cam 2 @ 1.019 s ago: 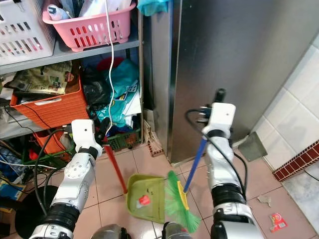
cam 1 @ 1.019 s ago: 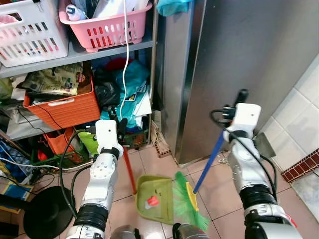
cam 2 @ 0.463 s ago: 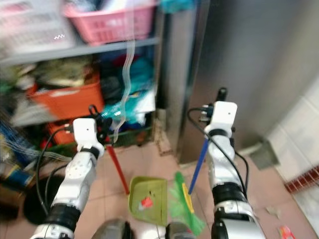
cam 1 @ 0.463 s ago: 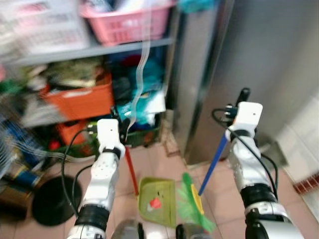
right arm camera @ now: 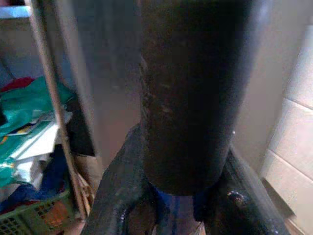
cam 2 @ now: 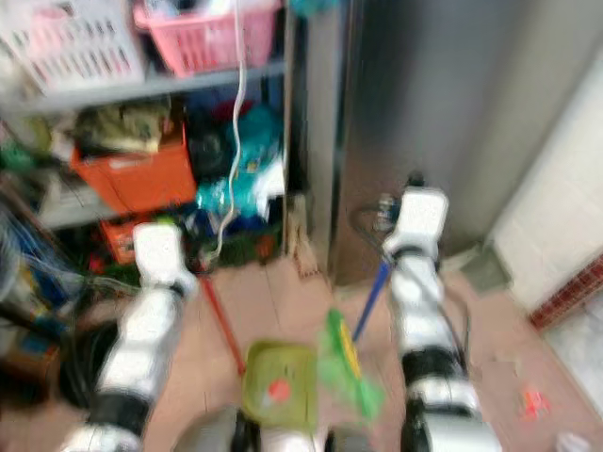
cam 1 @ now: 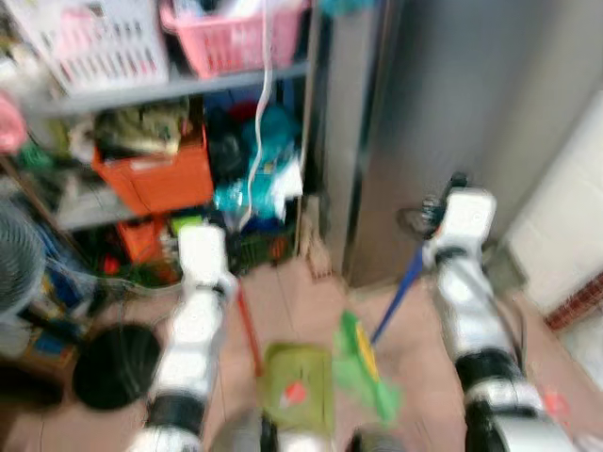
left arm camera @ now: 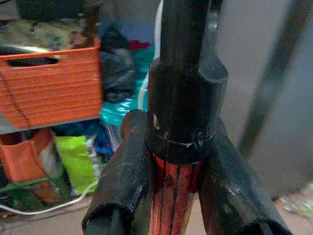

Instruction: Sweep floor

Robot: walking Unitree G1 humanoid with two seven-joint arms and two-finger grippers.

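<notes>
Gripped between the right gripper's (right arm camera: 181, 205) closed fingers is a blue-handled broom (cam 1: 391, 306), its green bristles on the tiles at 3 o'clock of the green dustpan (cam 1: 297, 391), whose red handle is clamped by the left gripper (left arm camera: 173, 196).

No writing, label, brand or number can be read. The head views are blurred, so any print on the papers above the orange crate (cam 1: 155, 179) or on the packages beside it is smeared past reading. In the wrist views the red handle (left arm camera: 173, 198) and the blue handle (right arm camera: 168, 208) carry no legible marks.
</notes>
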